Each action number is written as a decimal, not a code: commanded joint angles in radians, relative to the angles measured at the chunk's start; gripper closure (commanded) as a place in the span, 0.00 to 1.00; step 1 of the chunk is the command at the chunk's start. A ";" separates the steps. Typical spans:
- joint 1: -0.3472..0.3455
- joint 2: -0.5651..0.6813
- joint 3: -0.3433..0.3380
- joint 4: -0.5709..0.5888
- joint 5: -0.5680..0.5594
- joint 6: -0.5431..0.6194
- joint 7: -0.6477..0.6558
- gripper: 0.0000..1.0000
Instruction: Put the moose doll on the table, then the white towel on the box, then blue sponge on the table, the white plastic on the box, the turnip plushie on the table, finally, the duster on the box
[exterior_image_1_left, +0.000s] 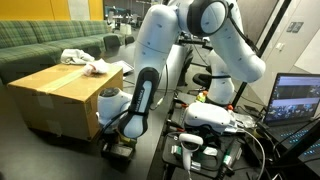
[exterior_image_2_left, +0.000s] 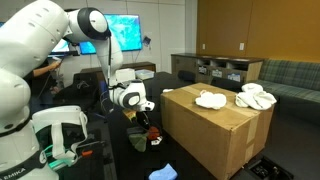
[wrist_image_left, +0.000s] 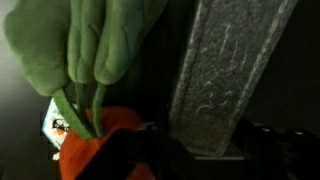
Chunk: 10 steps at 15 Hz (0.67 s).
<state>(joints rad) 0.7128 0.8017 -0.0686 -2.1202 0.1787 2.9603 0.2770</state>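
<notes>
The turnip plushie (wrist_image_left: 95, 60), with green leaves and an orange-red body, fills the left of the wrist view. It lies on the table below my gripper (wrist_image_left: 150, 130), and the grey duster in my gripper shows just to its right. The gripper appears shut on the duster. In both exterior views the gripper (exterior_image_2_left: 145, 120) (exterior_image_1_left: 120, 138) hangs low over the dark table, beside the cardboard box (exterior_image_2_left: 215, 135) (exterior_image_1_left: 60, 95). The plushie shows as a red patch (exterior_image_2_left: 151, 131) under it. The white towel (exterior_image_2_left: 209, 99) and white plastic (exterior_image_2_left: 255, 97) lie on the box. The blue sponge (exterior_image_2_left: 163, 172) lies on the table. I cannot make out the moose doll.
A green sofa (exterior_image_1_left: 45, 45) stands behind the box. A laptop (exterior_image_1_left: 297, 100) and a cabled white device (exterior_image_1_left: 205, 118) sit near the arm's base. A monitor (exterior_image_2_left: 125, 30) and a shelf unit (exterior_image_2_left: 215, 68) are at the back.
</notes>
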 joint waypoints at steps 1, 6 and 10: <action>-0.141 -0.109 0.091 -0.040 -0.053 -0.136 -0.062 0.65; -0.286 -0.269 0.175 -0.083 -0.093 -0.330 -0.100 0.65; -0.412 -0.401 0.229 -0.077 -0.060 -0.474 -0.165 0.65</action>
<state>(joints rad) 0.3988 0.5279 0.1119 -2.1633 0.1027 2.5814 0.1701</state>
